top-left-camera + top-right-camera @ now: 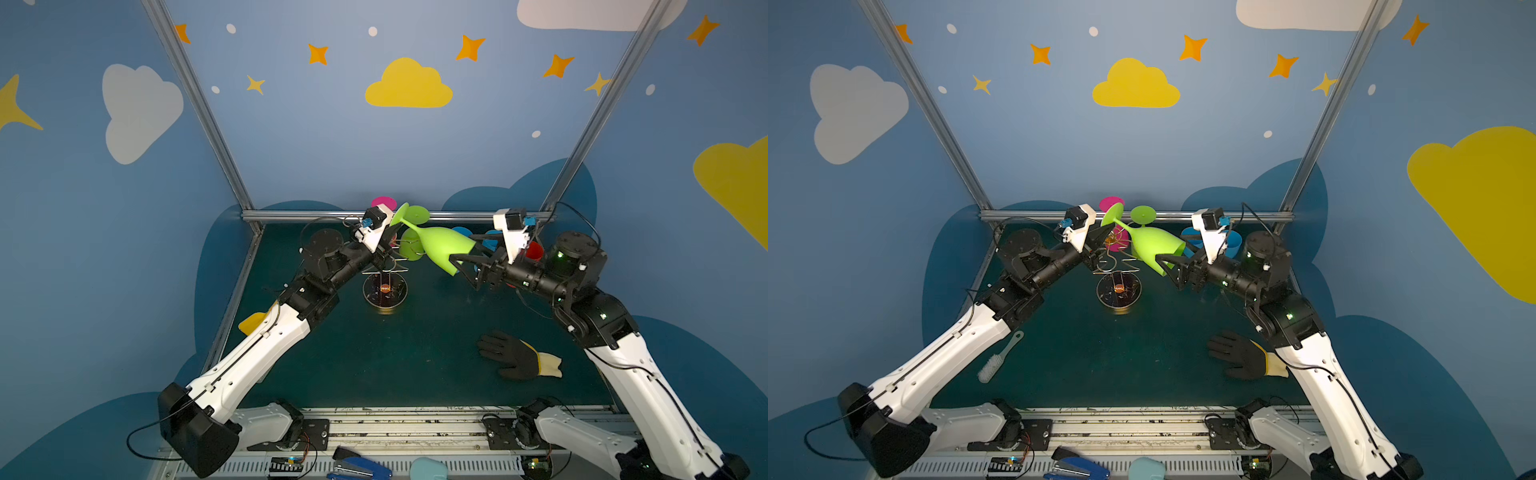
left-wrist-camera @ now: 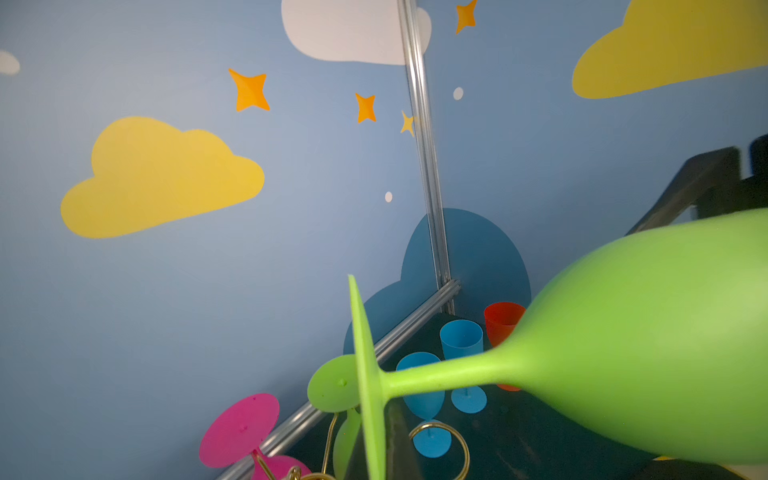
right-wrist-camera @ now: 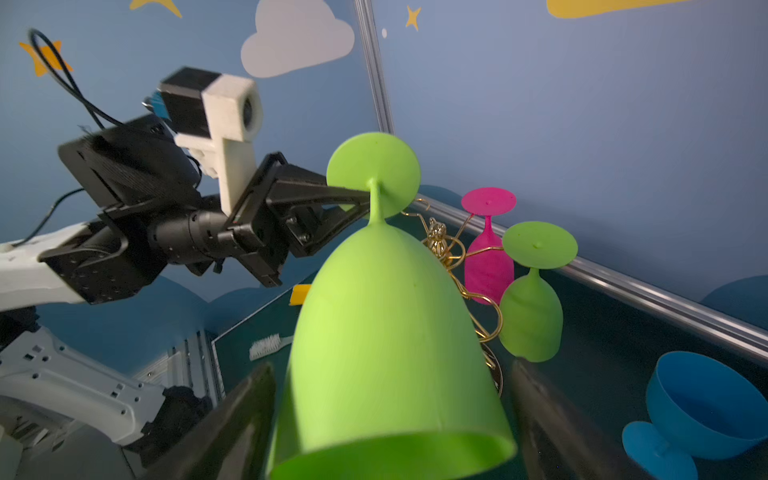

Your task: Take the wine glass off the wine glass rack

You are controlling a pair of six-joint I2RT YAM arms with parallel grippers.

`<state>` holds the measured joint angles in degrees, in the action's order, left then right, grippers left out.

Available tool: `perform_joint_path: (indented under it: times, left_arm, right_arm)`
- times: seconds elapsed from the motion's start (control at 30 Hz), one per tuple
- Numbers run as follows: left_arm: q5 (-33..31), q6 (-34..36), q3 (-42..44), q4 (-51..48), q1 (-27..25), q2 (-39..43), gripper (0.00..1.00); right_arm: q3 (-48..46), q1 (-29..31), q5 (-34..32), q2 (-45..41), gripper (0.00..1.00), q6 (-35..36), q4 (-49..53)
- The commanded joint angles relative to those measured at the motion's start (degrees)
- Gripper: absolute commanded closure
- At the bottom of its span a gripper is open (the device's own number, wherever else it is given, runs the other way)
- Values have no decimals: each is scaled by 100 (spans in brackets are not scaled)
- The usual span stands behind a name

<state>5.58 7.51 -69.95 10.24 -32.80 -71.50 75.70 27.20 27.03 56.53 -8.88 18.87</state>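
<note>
The green wine glass (image 1: 440, 245) looks like smooth, matt plastic. Lower left of it, the wine glass rack (image 1: 390, 296) is thin, shiny gold metal wire. Lower right in a top view, the glove (image 1: 511, 357) is dull black knit cloth, cream at the cuff.

top views high, looking down; wrist views close, sharing wine glass (image 2: 623, 353)
</note>
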Motion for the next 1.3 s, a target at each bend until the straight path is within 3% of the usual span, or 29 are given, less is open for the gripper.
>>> perform_joint_path:
  times: [0.0,0.23,0.6,0.7,0.93,1.07,1.13,1.27]
  left_arm:
    - [-23,-732,23,-129,129,83,97]
    - [296,-1109,122,-10,253,152,97]
    - [508,-1181,149,13,251,110,97]
    - [532,-1180,133,7,264,89,97]
    - [569,-1149,105,-31,265,26,97]
    - [550,-1128,111,-40,266,18,96]
    - [527,-1120,113,-40,265,29,89]
    - [308,-1128,148,-74,275,96,46]
  right_arm:
    - [-239,-194,210,-351,14,-343,-526]
    - [-631,-443,-31,-635,18,-581,-491]
    - [-526,-435,165,1,42,-910,-916]
    - [-444,-405,247,232,54,-1008,-1030]
    - [-313,-365,358,494,97,-1133,-1177]
    - [-288,-360,333,510,100,-1177,-1189]
    - [-283,-358,239,470,100,-1177,-1163]
    - [-268,-397,-122,288,100,-1083,-970]
